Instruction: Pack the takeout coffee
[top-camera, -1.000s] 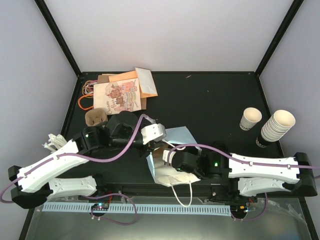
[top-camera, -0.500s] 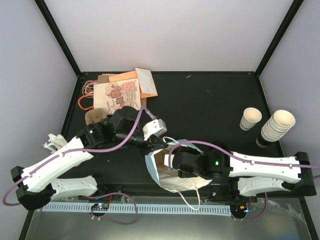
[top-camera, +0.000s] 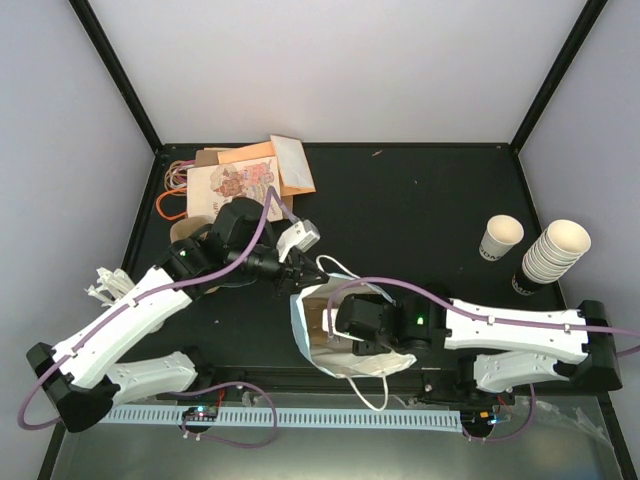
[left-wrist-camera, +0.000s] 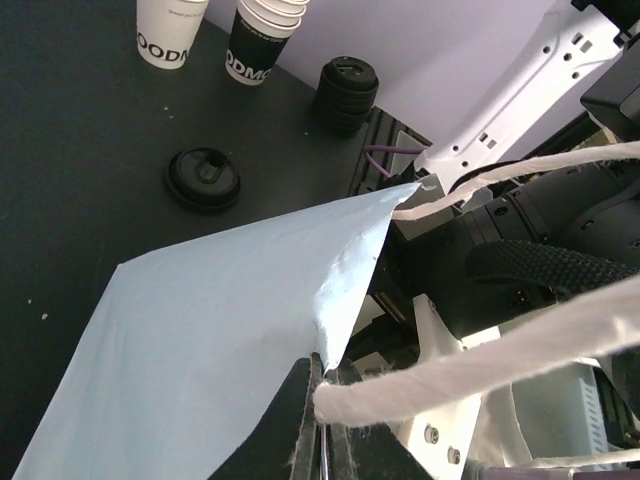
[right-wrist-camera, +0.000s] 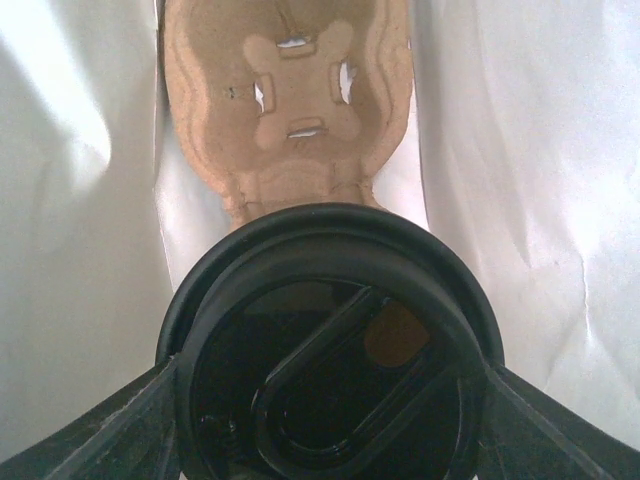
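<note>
Seen from above, the coffee is hidden under the right arm's wrist, which reaches into the open bag (top-camera: 345, 368) at 6 o'clock on the table (top-camera: 420, 200). The right wrist view shows only its top. There the coffee (right-wrist-camera: 325, 350) is a glossy black lid with a raised oval ridge and a brownish glint, and the cup body is out of sight. The right pincer (right-wrist-camera: 328, 425) clamps it inside the bag, with fingers at 3 and 9 o'clock of the rim. The brown carrier (right-wrist-camera: 290, 110) lies beyond it at 12. The left pincer (left-wrist-camera: 322, 425) is pressed together on the bag's rim, beside a rope handle (left-wrist-camera: 480, 375). A single cup (left-wrist-camera: 170, 30) reads "OODM", cut off at the frame edge; the stack (left-wrist-camera: 265, 35) beside it bears similar cut-off letters
</note>
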